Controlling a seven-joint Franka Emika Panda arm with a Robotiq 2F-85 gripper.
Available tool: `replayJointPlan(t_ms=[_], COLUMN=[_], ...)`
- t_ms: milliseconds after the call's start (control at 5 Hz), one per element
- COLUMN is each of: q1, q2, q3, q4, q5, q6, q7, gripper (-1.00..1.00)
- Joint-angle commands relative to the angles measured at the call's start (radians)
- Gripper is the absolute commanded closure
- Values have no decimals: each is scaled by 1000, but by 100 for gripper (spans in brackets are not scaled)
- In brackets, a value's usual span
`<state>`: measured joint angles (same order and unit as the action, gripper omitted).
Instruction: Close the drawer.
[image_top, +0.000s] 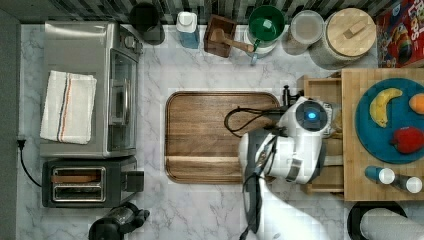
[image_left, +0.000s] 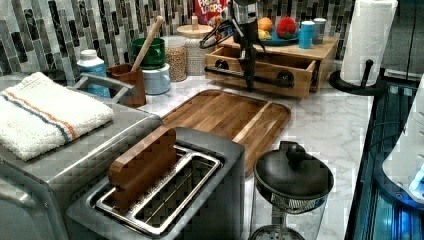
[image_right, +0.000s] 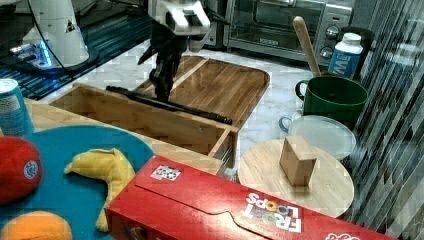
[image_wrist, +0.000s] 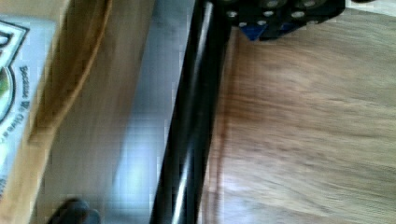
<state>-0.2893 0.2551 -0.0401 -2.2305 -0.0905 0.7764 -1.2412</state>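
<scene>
The drawer (image_left: 299, 82) is a light-brown wooden box standing pulled out from under the butcher-block top (image_left: 320, 50), toward the dark walnut tray (image_left: 225, 117). A black bar handle (image_left: 225, 74) runs along its front. My gripper (image_left: 248, 82) hangs straight down at the middle of that handle, touching it. In the right view the gripper (image_right: 161, 92) meets the handle (image_right: 195, 111) in front of the drawer (image_right: 130, 117). The wrist view has the handle (image_wrist: 191, 130) crossing close by, between the drawer front and the tray. From above, my arm (image_top: 290, 150) covers much of the drawer (image_top: 322, 90).
A blue plate (image_top: 365, 125) with toy fruit and two shakers sit on the butcher-block top. A cereal box (image_right: 210, 200), lidded jars and a green mug (image_right: 332, 97) line the back. Toaster oven (image_top: 90, 85), toaster (image_top: 80, 182) and paper towel roll (image_left: 367, 35) stand around the marble counter.
</scene>
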Motion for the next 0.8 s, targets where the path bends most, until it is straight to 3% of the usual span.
replayJointPlan(t_ms=[200,600,800], q1=[-193,-275,-265], q2=[110,159,142], q3=[-98,-85,-91], q4=[343,438,421], q5=[18,45,63], q6=[-40,-61,-99], q7=[-209,-345,-323], gripper=[100,100,100])
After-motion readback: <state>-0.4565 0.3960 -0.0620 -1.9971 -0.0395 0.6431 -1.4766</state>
